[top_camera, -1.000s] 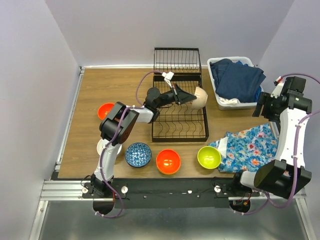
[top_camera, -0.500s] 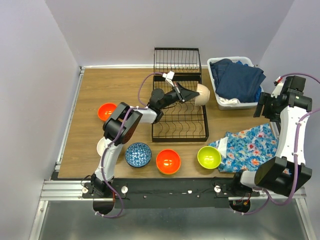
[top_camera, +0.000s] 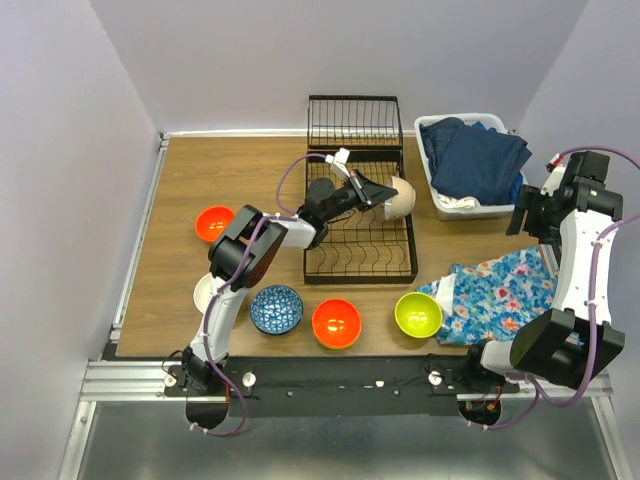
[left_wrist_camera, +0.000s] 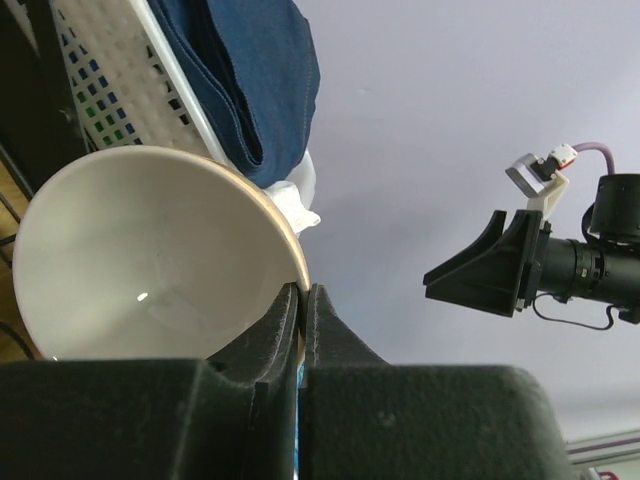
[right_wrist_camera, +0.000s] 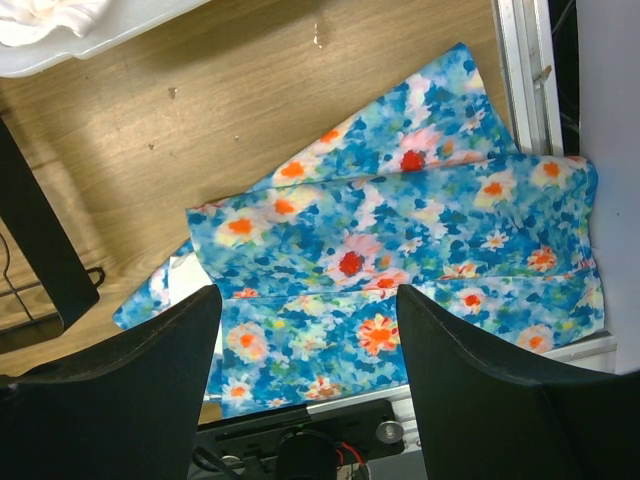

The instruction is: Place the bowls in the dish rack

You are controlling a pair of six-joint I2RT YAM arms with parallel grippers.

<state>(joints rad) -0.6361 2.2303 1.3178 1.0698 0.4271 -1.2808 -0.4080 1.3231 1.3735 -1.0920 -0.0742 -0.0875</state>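
- Wood tabletop, pale walls; dish rack (top_camera: 360, 245) sits mid-table with no bowl in it yet.
- Left gripper (top_camera: 372, 190) is pinched tight on the rim of the cream bowl (top_camera: 400, 196). The wrist view shows the fingers (left_wrist_camera: 275, 335) nipping only the thin lip, and the bowl is tipped on edge.
- Bowl hangs over the rack's right edge, toward the white tub (top_camera: 440, 205).
- Right gripper (top_camera: 528, 214) is spread wide with nothing in it, held above the floral cloth (top_camera: 495, 292).
- Risk: it's a rim-only pinch, so the bowl could likely swivel or slip if it bumps a wire on the way down.
- Risk: it's close to the rack's edge, so releasing here may drop it onto the table beside the rack rather than into a slot.
- Versus a second ago: left arm's elbow has shifted up toward the rack and the wrist has pushed further right. Bowl has barely moved.
- Right arm is unchanged, as are the loose bowls: orange (top_camera: 213, 222), blue patterned (top_camera: 276, 308), second orange (top_camera: 336, 323), lime (top_camera: 418, 314).
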